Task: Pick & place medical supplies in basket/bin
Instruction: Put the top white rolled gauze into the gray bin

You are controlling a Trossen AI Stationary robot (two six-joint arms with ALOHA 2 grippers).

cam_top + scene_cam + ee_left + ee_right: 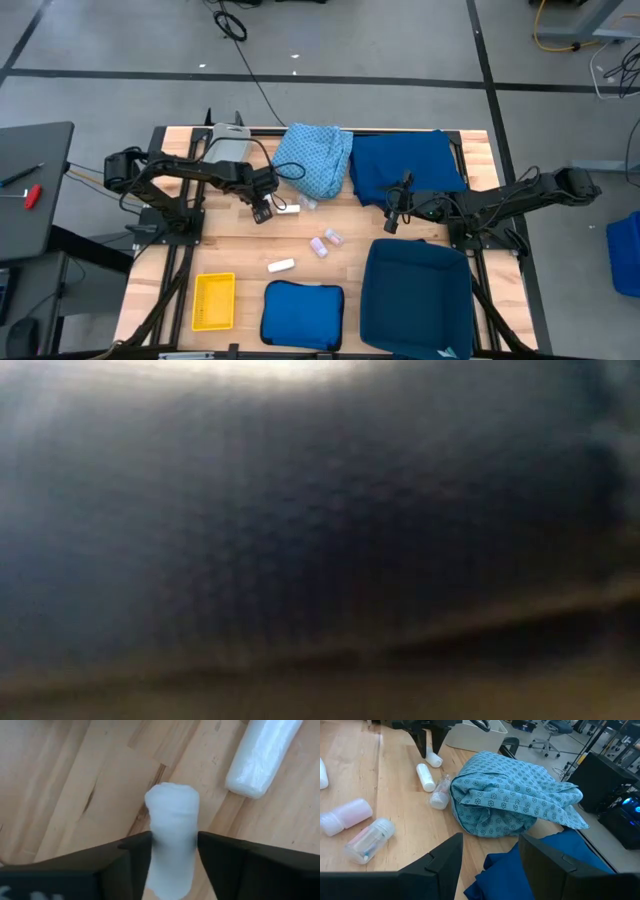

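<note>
Near the far side of the wooden counter [300, 250], beside the light blue patterned cloth [315, 160], the left hand [172, 845] is clenched around a small white wrapped roll [172, 820], fingers pressing its two sides, probably so it can be carried to the small yellow mesh basket [213, 301] at the near edge. A second white plastic-wrapped packet [262, 755] lies just beside it, apart from the fingers. The right hand [490, 865] waits with fingers spread and holding nothing, over the dark blue cloth [530, 870], likely kept out of the way.
</note>
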